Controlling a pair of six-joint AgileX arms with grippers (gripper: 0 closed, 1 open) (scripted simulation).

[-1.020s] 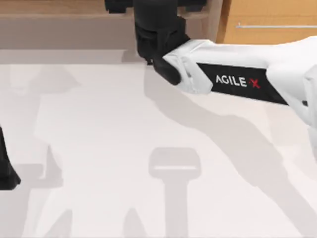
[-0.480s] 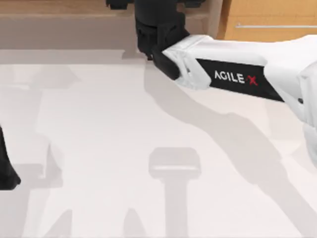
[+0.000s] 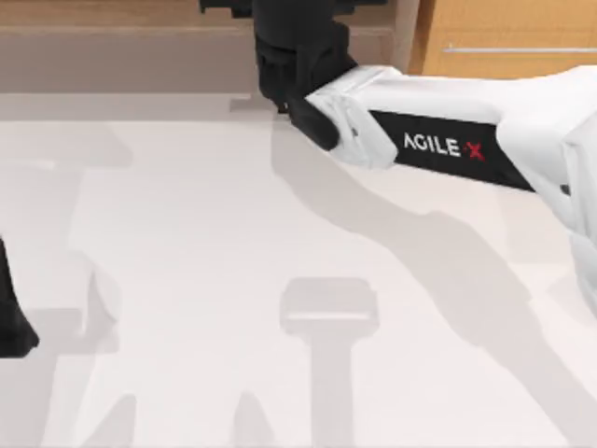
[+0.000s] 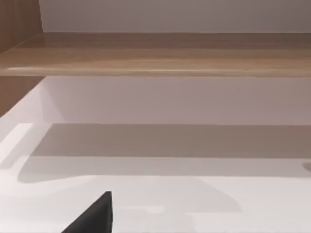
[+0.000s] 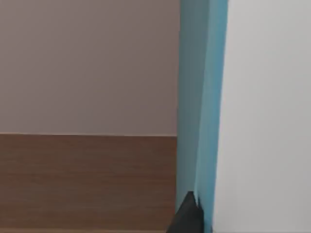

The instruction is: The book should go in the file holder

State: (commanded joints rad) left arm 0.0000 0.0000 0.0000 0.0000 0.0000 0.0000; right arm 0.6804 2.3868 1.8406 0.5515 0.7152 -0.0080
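Note:
The book point(image 5: 201, 97) shows in the right wrist view as an upright light blue strip seen edge-on, close to the camera. One dark fingertip point(image 5: 187, 216) of my right gripper point(image 5: 200, 221) presses against its cover, and the gripper is shut on the book. In the top view my right arm point(image 3: 438, 145) reaches from the right side across to the back middle of the table, its black wrist point(image 3: 298, 56) over the back edge. The file holder is out of view. My left arm point(image 3: 11, 322) stays parked at the left edge, and one of its dark fingertips point(image 4: 95, 216) shows in the left wrist view.
A wooden shelf point(image 4: 155, 53) runs along the back of the white table point(image 3: 187, 243). A wooden cabinet with a metal handle point(image 3: 518, 49) stands at the back right. A pale flat surface point(image 5: 267, 116) lies right beside the book.
My right arm has shifted slightly toward the back of the table with the book, then held still over the last half second. The left arm has not moved.

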